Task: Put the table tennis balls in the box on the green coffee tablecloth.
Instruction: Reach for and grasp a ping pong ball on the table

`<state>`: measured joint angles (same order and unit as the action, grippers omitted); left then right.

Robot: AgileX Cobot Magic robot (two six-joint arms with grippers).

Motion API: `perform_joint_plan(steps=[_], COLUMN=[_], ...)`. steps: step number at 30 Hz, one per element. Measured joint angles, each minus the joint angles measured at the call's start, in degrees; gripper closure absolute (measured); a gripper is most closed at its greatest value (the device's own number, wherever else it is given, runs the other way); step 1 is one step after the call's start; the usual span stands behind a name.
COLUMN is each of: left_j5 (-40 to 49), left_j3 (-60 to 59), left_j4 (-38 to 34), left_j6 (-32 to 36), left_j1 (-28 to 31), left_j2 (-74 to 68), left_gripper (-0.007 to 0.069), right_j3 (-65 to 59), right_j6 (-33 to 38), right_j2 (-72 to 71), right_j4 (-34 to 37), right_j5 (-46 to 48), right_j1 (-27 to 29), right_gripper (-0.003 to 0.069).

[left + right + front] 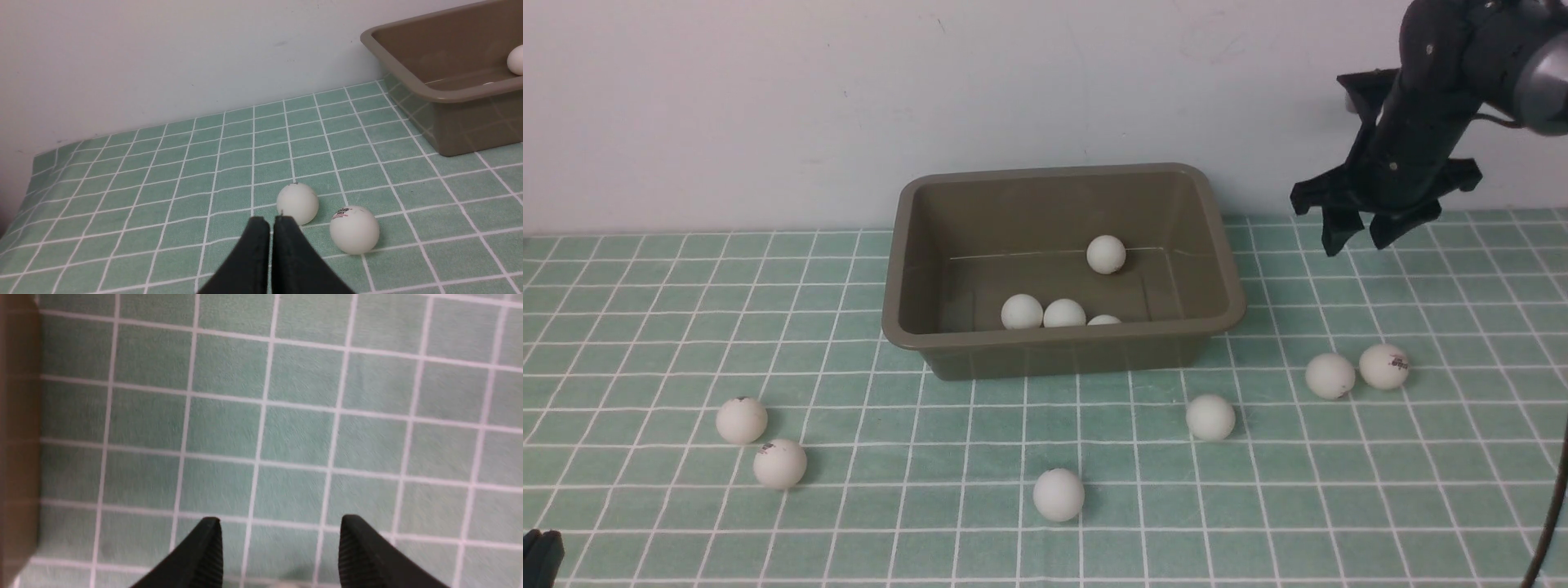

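At the far left, the left end effector (271, 222) sits low over the green coffee tablecloth (645, 327) with its fingers pressed together and nothing between them. It looks like a waiting pose. Two of the table tennis balls (741, 420) lie just ahead of its tips, one with a dark mark (779, 463) beside the other, so it is well placed to take them. Further along, a single ball (1058, 494) rests on the cloth in front of the box (1062, 355). The box stands open-topped at the middle of the bench, close to the wall, where either arm could plausibly reach it. Four balls are inside: three (1022, 311) bunched against the near wall, one of them partly hidden by the rim, and one (1106, 254) toward the back. Right of the box another ball (1210, 417) lies loose, then a pair (1330, 376) side by side, touching or nearly so, one bearing print. Above the cloth, right of the box and beyond that pair, the right end effector (1360, 241) hangs pointing down, fingers spread and empty. That width suits dropping over a ball, and the pair looks its likeliest target. Six balls lie outside the box.
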<state>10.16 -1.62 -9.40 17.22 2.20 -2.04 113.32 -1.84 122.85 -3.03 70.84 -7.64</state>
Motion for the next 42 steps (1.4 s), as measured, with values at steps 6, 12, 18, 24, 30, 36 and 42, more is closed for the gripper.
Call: perform_joint_plan(steps=[6, 12, 18, 24, 30, 36, 42], left_j5=[0.0, 0.0, 0.0, 0.0, 0.0, 0.0, 0.0], left_j3=[0.0, 0.0, 0.0, 0.0, 0.0, 0.0, 0.0], left_j4=[0.0, 0.0, 0.0, 0.0, 0.0, 0.0, 0.0], left_j6=[0.0, 0.0, 0.0, 0.0, 0.0, 0.0, 0.0], left_j1=[0.0, 0.0, 0.0, 0.0, 0.0, 0.0, 0.0], left_j2=[0.0, 0.0, 0.0, 0.0, 0.0, 0.0, 0.0], left_gripper=[0.0629, 0.0629, 0.0629, 0.0629, 0.0629, 0.0629, 0.0629], right_j3=[-8.8, -15.4, -16.7, -16.7, -16.7, -16.7, -16.7], right_j6=[0.0, 0.0, 0.2, 0.5, 1.2, 1.3, 1.4], right_j2=[-5.8, -6.0, -6.0, -6.0, -4.7, -3.0, -2.9], right_j4=[-0.6, -0.6, -1.0, -1.1, -1.1, -1.1, -1.3], right_j5=[0.1, 0.1, -0.1, -0.1, -0.2, -0.3, -0.3], right_j1=[0.0, 0.1, 0.1, 0.1, 0.1, 0.1, 0.1], right_gripper=[0.0299, 0.0299, 0.0299, 0.0299, 0.0299, 0.0299, 0.0299])
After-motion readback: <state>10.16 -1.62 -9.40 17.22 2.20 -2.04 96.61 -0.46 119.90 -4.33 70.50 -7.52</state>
